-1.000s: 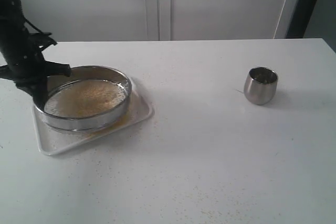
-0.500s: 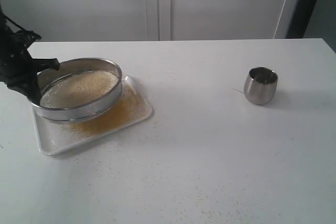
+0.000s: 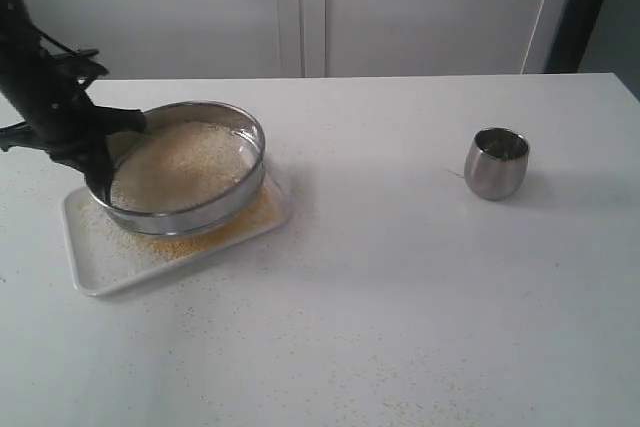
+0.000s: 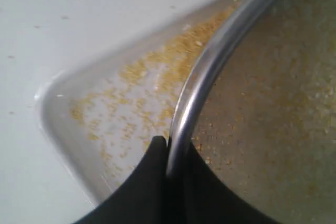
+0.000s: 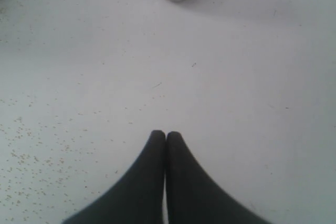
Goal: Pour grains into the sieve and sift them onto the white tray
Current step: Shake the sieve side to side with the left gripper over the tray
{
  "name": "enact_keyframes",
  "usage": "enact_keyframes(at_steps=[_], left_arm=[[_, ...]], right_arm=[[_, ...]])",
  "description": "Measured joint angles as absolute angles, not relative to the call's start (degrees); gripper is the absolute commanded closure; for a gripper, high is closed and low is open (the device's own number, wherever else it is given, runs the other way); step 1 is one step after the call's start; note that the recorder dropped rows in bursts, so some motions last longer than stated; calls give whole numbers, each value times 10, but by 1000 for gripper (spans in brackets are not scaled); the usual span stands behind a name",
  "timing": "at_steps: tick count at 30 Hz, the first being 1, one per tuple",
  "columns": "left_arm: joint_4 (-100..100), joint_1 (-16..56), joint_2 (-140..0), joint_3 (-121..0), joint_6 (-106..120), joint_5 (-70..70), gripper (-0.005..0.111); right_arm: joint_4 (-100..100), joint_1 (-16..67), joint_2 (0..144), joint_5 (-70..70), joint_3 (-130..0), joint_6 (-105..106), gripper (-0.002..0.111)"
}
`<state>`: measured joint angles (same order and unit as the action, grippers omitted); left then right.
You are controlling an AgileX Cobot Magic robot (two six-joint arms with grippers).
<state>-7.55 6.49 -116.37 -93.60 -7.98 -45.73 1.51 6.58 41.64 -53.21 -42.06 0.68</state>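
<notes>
White tabletop, speckled with stray granules, carries the white tray at its left, and the sieve is over the tray's right part, its rim pinched by the closed left gripper. Pale grains cover the mesh, with golden ones strewn on the tray beneath and beside the ring. A steel cup stands well apart on the right, and the right gripper hangs over bare table near it, jaws pressed together, holding nothing.
</notes>
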Motion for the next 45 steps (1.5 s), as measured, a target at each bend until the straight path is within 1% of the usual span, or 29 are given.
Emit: enact_keyframes(at_steps=[2,4,7,9,11,13,15,17,19,21,23,25,27,28,29,31,33,34,35,37,39,41,43,45], left_arm=[[-24,75,-1154,-933,-131,-467,107],[0,67,-1143,-931,-175,-477,107],[-48,46,-1132,-921,-137,-448,107],[-79,50,-1132,-916,-89,-431,107],[-60,66,-1132,-914,-97,-435,107],[-18,67,-1129,-913,-149,-460,107],[0,44,-1123,-912,-183,-478,107],[-37,23,-1121,-896,-148,-448,107],[-83,51,-1126,-890,-91,-424,107],[-50,67,-1124,-889,-134,-437,107],[-34,37,-1120,-884,-184,-443,107],[-75,26,-1122,-876,-138,-413,107],[-100,46,-1127,-874,-99,-400,107],[-88,68,-1130,-874,-100,-405,107],[-71,72,-1130,-874,-117,-416,107],[-27,54,-1119,-873,-187,-433,107],[-40,41,-1115,-866,-178,-396,107],[-49,46,-1115,-865,-157,-384,107],[-50,73,-1118,-865,-132,-383,107],[-20,87,-1118,-867,-153,-402,107],[14,86,-1116,-870,-208,-426,107],[22,66,-1113,-870,-237,-424,107],[0,59,-1113,-869,-211,-403,107],[-23,68,-1116,-868,-171,-391,107]], right_arm=[[15,66,416,-532,-421,7,108],[15,66,416,-532,-421,7,108],[15,66,416,-532,-421,7,108],[15,66,416,-531,-421,7,108],[15,66,416,-531,-421,7,108],[15,66,416,-531,-421,6,108],[15,66,416,-531,-421,6,108],[15,66,416,-531,-421,5,108],[15,66,416,-531,-421,5,108],[15,66,416,-531,-421,5,108],[15,66,416,-531,-421,0,108],[15,66,416,-531,-421,0,108],[15,66,416,-531,-421,0,108],[15,66,416,-531,-421,0,108],[15,66,416,-531,-421,0,108],[15,66,416,-531,-421,0,108],[15,66,416,-531,-421,0,108],[15,66,416,-531,-421,0,108],[15,66,416,-531,-421,0,108],[15,66,416,-531,-421,0,108],[15,66,416,-531,-421,0,108],[15,66,416,-531,-421,0,108],[15,66,416,-531,-421,0,108],[15,66,416,-531,-421,0,108]])
